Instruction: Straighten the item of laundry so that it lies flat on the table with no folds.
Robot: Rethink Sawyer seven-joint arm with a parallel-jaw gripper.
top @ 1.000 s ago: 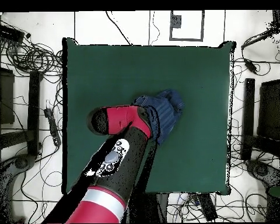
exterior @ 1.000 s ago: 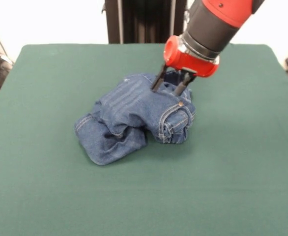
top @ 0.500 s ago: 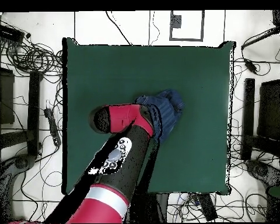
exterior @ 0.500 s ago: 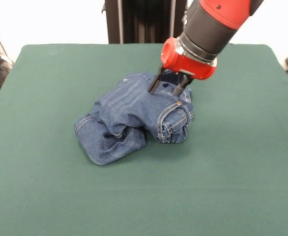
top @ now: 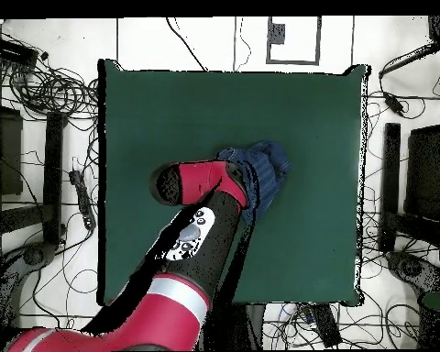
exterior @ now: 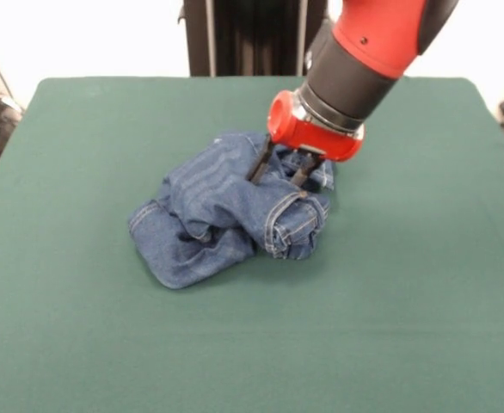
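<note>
The item of laundry (exterior: 222, 215), a small pair of blue jeans, lies crumpled in a heap near the middle of the green table (exterior: 407, 284). One leg is folded under at the front left and the waistband end is rolled up at the right. My gripper (exterior: 276, 176) comes down at a tilt onto the top of the heap, and its dark fingers (exterior: 258, 163) are spread open, pressing on the denim with no cloth gripped between them. In the overhead view the arm covers the gripper and part of the jeans (top: 265, 170).
Green table cloth surrounds the heap on all sides. Cables and stands (top: 40, 82) lie on the floor around the table (top: 169, 101).
The gripper has shifted to the left and a little lower in the front view. The rolled waistband end of the jeans has been dragged left with it, so the heap is more compact.
</note>
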